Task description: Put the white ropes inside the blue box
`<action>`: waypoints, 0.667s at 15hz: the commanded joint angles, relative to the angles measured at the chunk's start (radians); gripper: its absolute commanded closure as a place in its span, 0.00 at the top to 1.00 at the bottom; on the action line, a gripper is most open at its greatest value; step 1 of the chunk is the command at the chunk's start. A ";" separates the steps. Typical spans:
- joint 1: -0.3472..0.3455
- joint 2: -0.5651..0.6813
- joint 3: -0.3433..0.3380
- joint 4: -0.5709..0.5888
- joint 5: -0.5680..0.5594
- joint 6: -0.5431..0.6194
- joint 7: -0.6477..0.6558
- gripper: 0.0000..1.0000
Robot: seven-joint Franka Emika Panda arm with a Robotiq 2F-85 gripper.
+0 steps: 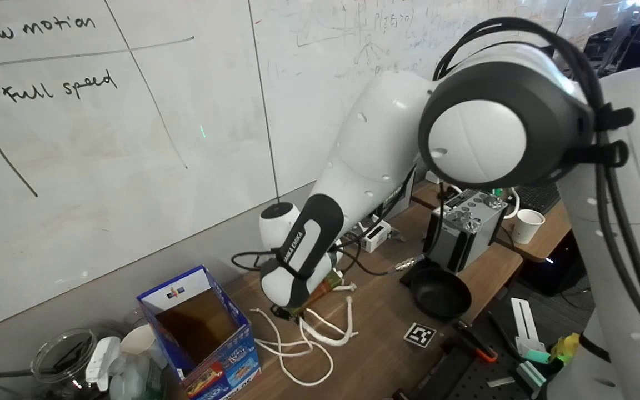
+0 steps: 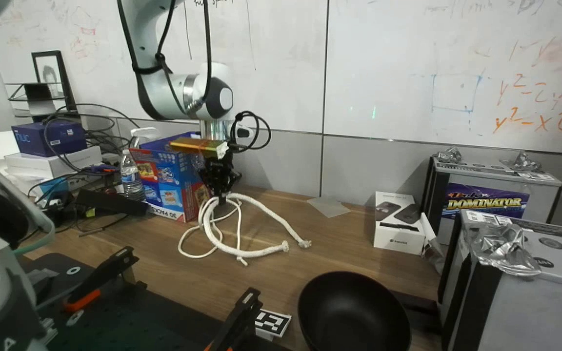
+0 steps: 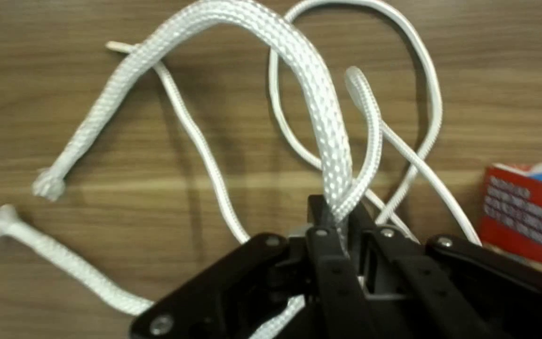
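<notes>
The white ropes (image 1: 349, 319), one thick and one thinner, spread in loose loops over the wooden table beside the blue box (image 1: 236, 355). They also show in an exterior view (image 2: 261, 253) and the wrist view (image 3: 331, 132). My gripper (image 3: 341, 214) is shut on the ropes where the thick and thin strands meet. In an exterior view the gripper (image 2: 222, 197) points down, low over the table, with loops and ends spreading below. The box stands upright with its brown inside open at the top; its red printed corner (image 3: 530, 212) shows at the wrist view's right edge.
A black pan (image 2: 351, 312) and a printed marker (image 2: 272, 321) are near the table's front. A white carton (image 2: 398, 224) and grey-white devices (image 2: 515, 292) stand to one side. A water bottle (image 2: 130, 178) and a spray bottle (image 1: 125, 372) stand near the box.
</notes>
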 commanded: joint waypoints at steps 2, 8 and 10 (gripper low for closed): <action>0.004 -0.175 -0.007 0.066 -0.018 -0.122 0.093 0.03; 0.076 -0.346 -0.052 0.157 -0.267 -0.156 0.390 0.02; 0.085 -0.390 -0.036 0.199 -0.382 -0.194 0.500 0.02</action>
